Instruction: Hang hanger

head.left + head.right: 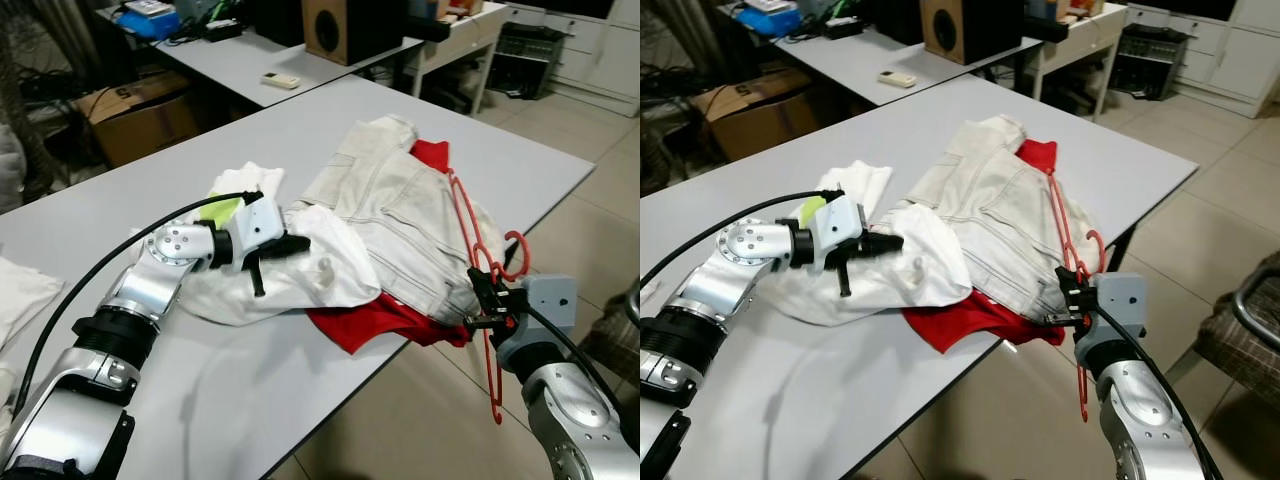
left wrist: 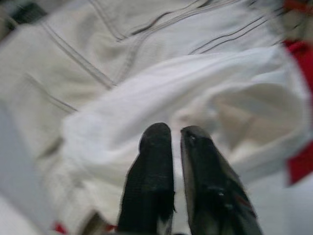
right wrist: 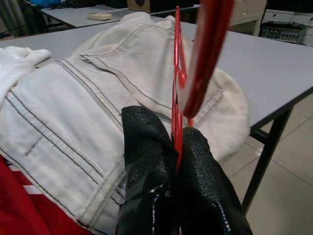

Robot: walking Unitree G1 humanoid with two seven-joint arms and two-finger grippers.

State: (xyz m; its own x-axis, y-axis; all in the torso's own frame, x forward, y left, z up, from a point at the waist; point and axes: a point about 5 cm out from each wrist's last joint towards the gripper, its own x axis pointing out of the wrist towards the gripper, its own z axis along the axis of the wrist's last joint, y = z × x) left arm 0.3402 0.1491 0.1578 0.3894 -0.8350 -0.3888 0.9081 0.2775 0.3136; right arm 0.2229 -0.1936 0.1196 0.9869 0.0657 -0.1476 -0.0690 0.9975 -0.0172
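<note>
Left eye view: a grey bench [image 1: 420,120] carries a heap of laundry. A cream garment [image 1: 395,215] lies across a red garment [image 1: 375,320], and a white cloth [image 1: 310,265] is bunched beside them. The left tool [image 1: 290,245] moves above the white cloth with its two black fingers drawn together, pinching nothing that can be seen. At the bench's near right edge the right tool [image 1: 485,300] is clamped on a red hanger [image 1: 468,215]. The hanger's frame runs from the cream garment down past the bench edge, its hook curling beside the tool. A second grey bench [image 1: 250,55] stands behind, carrying a white remote [image 1: 281,80] and a dark speaker [image 1: 335,28]. A cardboard box [image 1: 140,115] sits on the floor beneath it.

Right eye view: the same scene shows the hanger [image 1: 1065,225] overhanging the tiled floor [image 1: 1200,230], with the right tool [image 1: 1072,292] gripping it just off the bench corner.

Left wrist view: the fingers [image 2: 149,186] lie nearly touching over the white cloth [image 2: 195,93], the image blurred.

Right wrist view: the fingers [image 3: 146,161] close tight on the hanger's [image 3: 177,88] thin red bar, which stands edge-on above the cream garment [image 3: 83,98].
</note>
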